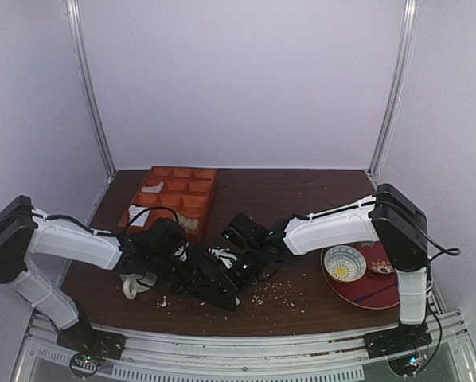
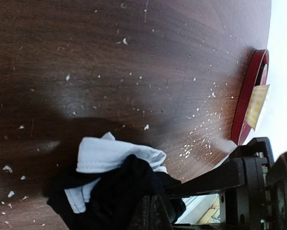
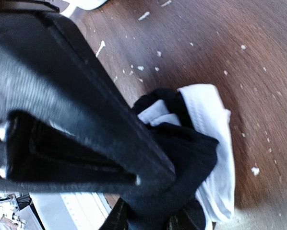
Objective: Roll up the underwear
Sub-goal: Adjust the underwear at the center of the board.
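Underwear (image 1: 222, 274) sits bunched at the front middle of your desk (image 1: 302, 199), right between the two arms, and both end effectors meet on it. From the left wrist you see black fabric (image 2: 119, 196) heaped low in view with a white panel (image 2: 112, 153) folded over its top; the left end effector (image 2: 150, 213) is buried in the black cloth, and the fabric covers its fingers, so I cannot tell you how wide they stand. From the right wrist, the same bundle (image 3: 186, 158) shows black folds wrapped around a white band, with the right end effector (image 3: 148, 215) pressed into the dark cloth at the bottom edge; a big black finger (image 3: 76, 110) fills the left of that view. Whether it is clamped on the fabric I cannot tell either.

Moving outward, white crumbs (image 1: 278, 296) are scattered over the dark wood all around the bundle. Just left of it, near your left arm, a white piece (image 1: 130, 285) lies on the desk. Behind that, an orange tray (image 1: 174, 195) with square compartments sits toward the back left, something pale in a couple of its cells. Off to the right, well apart from the bundle, you have a red plate (image 1: 377, 290) carrying a small patterned bowl (image 1: 345, 263), close beside the right arm's base.
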Tool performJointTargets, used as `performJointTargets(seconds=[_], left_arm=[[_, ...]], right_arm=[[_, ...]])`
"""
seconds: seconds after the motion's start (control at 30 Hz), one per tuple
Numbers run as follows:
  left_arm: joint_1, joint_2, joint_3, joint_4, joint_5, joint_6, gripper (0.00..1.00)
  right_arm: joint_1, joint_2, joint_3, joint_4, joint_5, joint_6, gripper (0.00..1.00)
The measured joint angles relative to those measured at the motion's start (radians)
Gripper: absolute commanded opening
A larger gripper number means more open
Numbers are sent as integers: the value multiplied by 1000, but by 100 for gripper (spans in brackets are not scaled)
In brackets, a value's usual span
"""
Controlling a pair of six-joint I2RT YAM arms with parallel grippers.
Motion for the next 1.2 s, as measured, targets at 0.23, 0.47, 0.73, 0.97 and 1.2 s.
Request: performJointTargets(seconds=[0.23, 0.47, 0.73, 0.97, 1.2], left_arm=[[-3, 32, 0, -46, -14, -15, 0], [-5, 64, -11, -87, -14, -18, 0], [-5, 45, -8, -134, -29, -18, 0], [-5, -138, -7, -288, -109, -27, 22], [-6, -242, -3, -311, -144, -57, 33]], right_arm=[[-7, -71, -67, -26, 47, -36, 28], [-21, -134, -127, -60, 71, -62, 8], [-21, -132, -129, -53, 61, -54, 0], [-21, -116, -129, -18, 53, -4, 0], [-12, -97, -125, 21, 27, 25, 0]])
